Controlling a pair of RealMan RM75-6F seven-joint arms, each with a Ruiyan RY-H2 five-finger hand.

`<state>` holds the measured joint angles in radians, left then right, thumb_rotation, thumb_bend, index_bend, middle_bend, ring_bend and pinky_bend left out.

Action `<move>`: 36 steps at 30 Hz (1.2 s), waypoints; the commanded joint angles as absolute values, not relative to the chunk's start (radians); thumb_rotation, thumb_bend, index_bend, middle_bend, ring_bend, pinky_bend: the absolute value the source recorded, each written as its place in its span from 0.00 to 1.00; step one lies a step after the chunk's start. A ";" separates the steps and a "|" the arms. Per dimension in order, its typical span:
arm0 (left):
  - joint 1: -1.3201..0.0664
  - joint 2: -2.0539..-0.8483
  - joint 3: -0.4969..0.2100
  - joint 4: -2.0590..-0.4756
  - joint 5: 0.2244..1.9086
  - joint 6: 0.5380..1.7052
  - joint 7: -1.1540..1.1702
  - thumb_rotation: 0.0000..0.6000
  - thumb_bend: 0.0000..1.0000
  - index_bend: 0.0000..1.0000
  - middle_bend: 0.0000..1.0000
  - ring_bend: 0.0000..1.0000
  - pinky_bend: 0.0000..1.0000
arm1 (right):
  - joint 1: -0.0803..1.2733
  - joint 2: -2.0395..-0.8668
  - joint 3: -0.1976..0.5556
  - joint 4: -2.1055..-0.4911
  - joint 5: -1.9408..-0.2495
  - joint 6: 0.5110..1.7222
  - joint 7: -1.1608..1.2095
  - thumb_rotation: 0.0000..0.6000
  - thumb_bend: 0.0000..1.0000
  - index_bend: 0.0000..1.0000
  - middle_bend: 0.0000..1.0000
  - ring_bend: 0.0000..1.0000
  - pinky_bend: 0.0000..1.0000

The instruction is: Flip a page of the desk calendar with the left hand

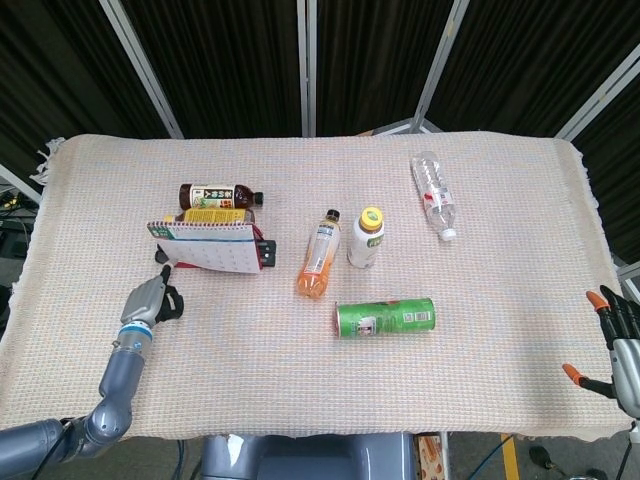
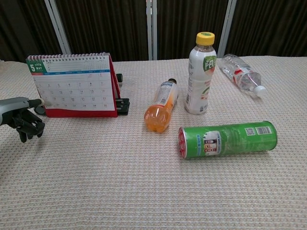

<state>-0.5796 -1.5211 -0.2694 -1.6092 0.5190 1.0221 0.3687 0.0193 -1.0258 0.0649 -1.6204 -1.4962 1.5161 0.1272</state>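
Desk calendar (image 2: pixel 74 85): upright on its red stand at the table's left side, spiral binding along the top, a month grid headed "5" facing the robot; page not yet turned; a black clip-like piece (image 2: pixel 123 105) sits at its lower right corner.

Left hand (image 2: pixel 21 119): low over the cloth, just beside the calendar's lower left corner; fingers (image 2: pixel 29 128) curled downward with nothing in them, one pale-tipped digit reaching toward the calendar's edge; whether that tip actually touches the page cannot be told from either view; in the head view the hand (image 1: pixel 152 298) lies directly in front of the calendar's left end.

Right hand (image 1: pixel 618 345): at the far right edge of the table, well apart from everything; orange-tipped fingers spread, holding nothing.

Brown tea bottle (image 1: pixel 218 194): lying on its side behind the calendar.

Orange drink bottle (image 2: pixel 161 106): lying on its side, cap pointing away from the robot, near the table's centre.

White bottle with yellow cap (image 2: pixel 202 74): standing upright just right of the orange bottle.

Clear water bottle (image 2: pixel 241 73): lying on its side toward the back right.

Green cylindrical can (image 2: pixel 227 139): lying on its side, in front of the white bottle.

Woven cloth (image 2: pixel 144 191): pale, covers the table top.
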 commanded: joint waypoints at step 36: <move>-0.567 -1.445 -0.288 -1.714 1.037 1.335 0.418 1.00 0.64 0.06 0.20 0.22 0.30 | 0.017 -1.026 0.063 -1.625 -1.501 1.519 0.124 1.00 0.00 0.00 0.00 0.00 0.00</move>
<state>-0.5517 -1.4518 -0.2727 -1.7286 1.0584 1.3545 0.3978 0.0166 -1.0264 0.0626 -1.6251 -1.5014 1.5194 0.1238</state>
